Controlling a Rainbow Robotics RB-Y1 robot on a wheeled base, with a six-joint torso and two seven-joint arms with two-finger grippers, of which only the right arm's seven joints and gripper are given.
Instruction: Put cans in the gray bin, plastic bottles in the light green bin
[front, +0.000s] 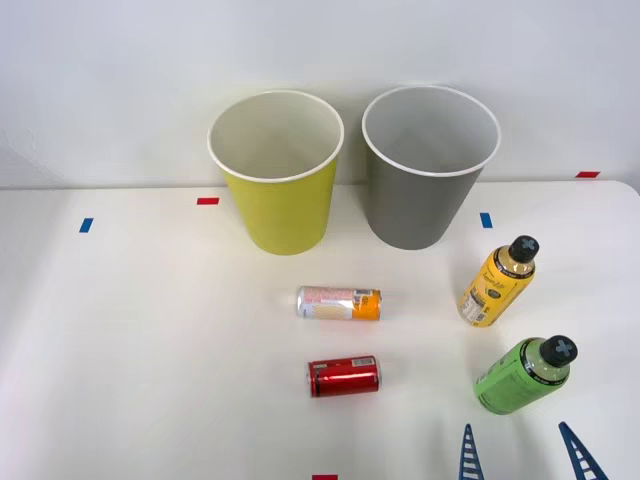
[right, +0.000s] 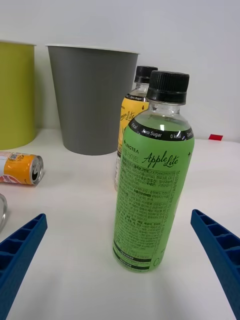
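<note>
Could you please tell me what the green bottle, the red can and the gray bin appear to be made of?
The green bottle looks like clear, glossy plastic: the liquid shows through above the printed label, under a ribbed black cap. The red can looks like metal, with a shiny highlight along its side and a silvery end. The gray bin has a matte wall and a thin white rim; plastic or coated paper, I cannot tell.

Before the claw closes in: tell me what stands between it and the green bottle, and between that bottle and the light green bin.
Nothing blocks the open claw from the green bottle. Toward the light green bin, the two lying cans sit near the straight path.
</note>
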